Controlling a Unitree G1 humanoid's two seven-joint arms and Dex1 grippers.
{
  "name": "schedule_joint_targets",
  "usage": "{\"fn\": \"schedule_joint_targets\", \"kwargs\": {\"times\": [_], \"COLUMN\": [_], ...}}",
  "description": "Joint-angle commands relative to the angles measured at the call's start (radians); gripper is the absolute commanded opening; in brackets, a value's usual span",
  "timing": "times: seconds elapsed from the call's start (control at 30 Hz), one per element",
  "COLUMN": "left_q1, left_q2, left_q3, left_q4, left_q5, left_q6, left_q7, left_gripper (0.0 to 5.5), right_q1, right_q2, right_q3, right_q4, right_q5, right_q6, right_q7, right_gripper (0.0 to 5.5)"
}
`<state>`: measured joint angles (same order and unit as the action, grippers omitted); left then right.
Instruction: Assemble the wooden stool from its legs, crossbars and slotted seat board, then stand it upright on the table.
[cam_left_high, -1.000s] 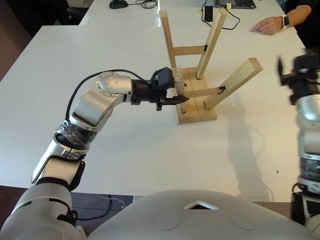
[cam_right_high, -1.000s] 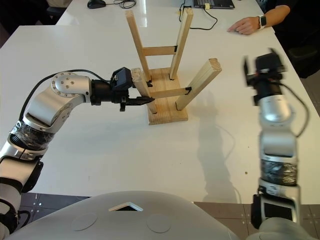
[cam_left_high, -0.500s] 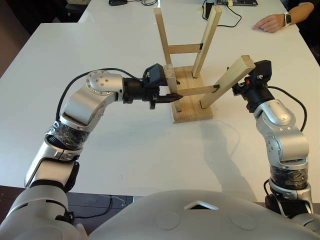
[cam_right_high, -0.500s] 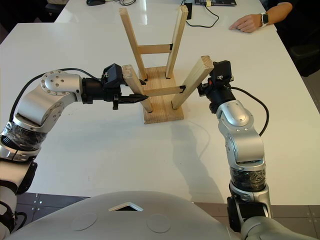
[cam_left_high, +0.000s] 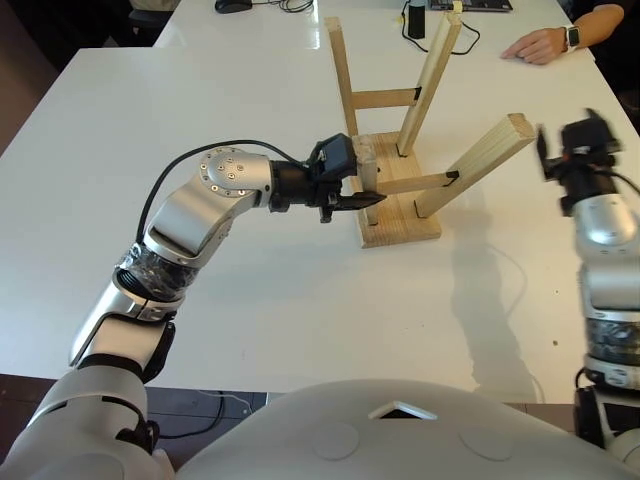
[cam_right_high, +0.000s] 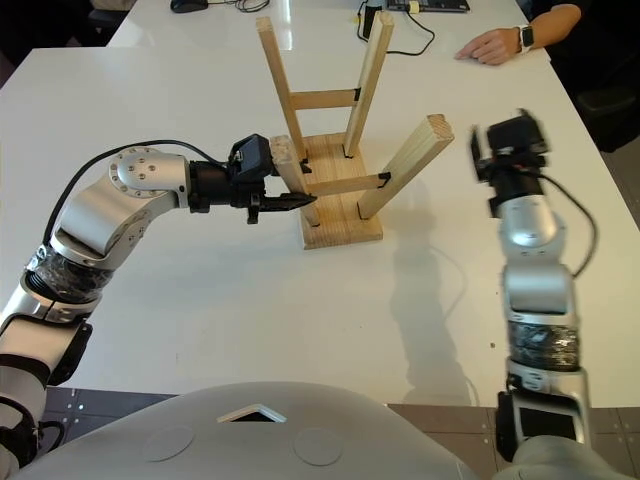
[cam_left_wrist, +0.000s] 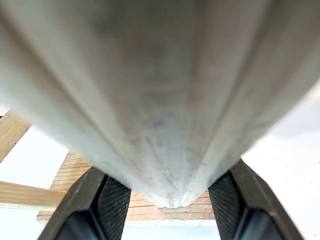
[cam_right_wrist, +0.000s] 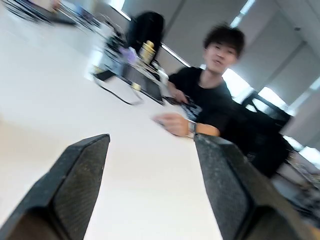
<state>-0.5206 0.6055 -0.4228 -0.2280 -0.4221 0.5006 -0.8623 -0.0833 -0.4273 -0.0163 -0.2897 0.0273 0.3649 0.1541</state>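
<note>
The stool (cam_left_high: 400, 185) is sitting upside down on the white worktop (cam_left_high: 200, 100), with the seat board (cam_left_high: 400, 228) lying flat and the legs poking up. The left tool (cam_left_high: 362, 203) is clamping onto the near left leg (cam_left_high: 366, 172). In the left wrist view that leg is filling the space right between the two black fingers (cam_left_wrist: 112, 205).

The near right leg (cam_left_high: 478, 162) is leaning way out to the right instead of standing straight. A crossbar (cam_left_high: 415, 184) is running from it back to the clamped leg. The two far legs (cam_left_high: 342, 75) are standing up, with another crossbar (cam_left_high: 385, 98) joining them.

The right tool (cam_right_high: 507, 140) is hanging in the air off to the right of the leaning leg. It isn't touching the leg, and its fingers (cam_right_wrist: 80, 180) are sitting spread apart with nothing between them.
</note>
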Motion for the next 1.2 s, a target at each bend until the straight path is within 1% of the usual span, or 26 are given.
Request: {"fn": "schedule_joint_targets", "kwargs": {"times": [0.03,0.1,0.2,0.3,0.33,0.37,0.43,0.57,0.83,0.93,1.03,1.2], "left_q1": [0.086,0.086,0.086,0.098,0.103,0.107,0.117,0.126,0.179,0.189,0.206,0.246], "left_q2": [0.017,0.018,0.014,0.013,0.017,0.021,0.026,0.001,0.003,0.013,0.042,0.121], "left_q3": [-0.138,-0.137,-0.135,-0.115,-0.109,-0.105,-0.095,-0.080,-0.063,-0.068,-0.048,0.019], "left_q4": [0.062,0.053,0.045,0.022,0.012,0.005,-0.020,-0.031,-0.104,-0.086,-0.059,0.016], "left_q5": [0.088,0.081,0.079,0.047,0.040,0.034,0.026,0.071,0.061,0.102,0.129,0.158], "left_q6": [0.128,0.132,0.130,0.138,0.140,0.142,0.152,0.143,0.103,0.057,-0.005,-0.112], "left_q7": [-0.029,-0.028,-0.020,-0.025,-0.029,-0.033,-0.047,-0.026,-0.097,-0.102,-0.124,-0.180], "left_gripper": [2.04,2.04,2.04,2.04,2.40,2.42,2.80,3.42,3.42,3.42,3.42,3.42], "right_q1": [-0.050,-0.092,-0.092,-0.057,-0.040,-0.027,0.005,0.049,0.088,0.111,0.159,0.293], "right_q2": [0.155,0.143,0.065,0.010,-0.008,-0.021,-0.049,-0.081,-0.151,-0.198,-0.258,-0.351], "right_q3": [0.191,0.127,0.056,0.033,0.034,0.035,0.042,0.051,0.035,0.042,0.040,0.000], "right_q4": [-0.379,-0.396,-0.293,-0.222,-0.206,-0.194,-0.166,-0.102,0.100,0.148,0.137,0.022], "right_q5": [0.351,0.414,0.322,0.253,0.233,0.216,0.174,0.119,-0.005,-0.057,-0.088,-0.031], "right_q6": [0.191,0.251,0.244,0.213,0.195,0.180,0.147,0.084,-0.016,-0.051,-0.073,-0.061], "right_q7": [0.142,0.147,0.159,0.172,0.180,0.186,0.198,0.225,0.239,0.257,0.305,0.456], "right_gripper": [3.12,3.12,3.12,3.12,3.12,3.12,3.12,3.12,3.12,3.12,3.12,3.12]}}
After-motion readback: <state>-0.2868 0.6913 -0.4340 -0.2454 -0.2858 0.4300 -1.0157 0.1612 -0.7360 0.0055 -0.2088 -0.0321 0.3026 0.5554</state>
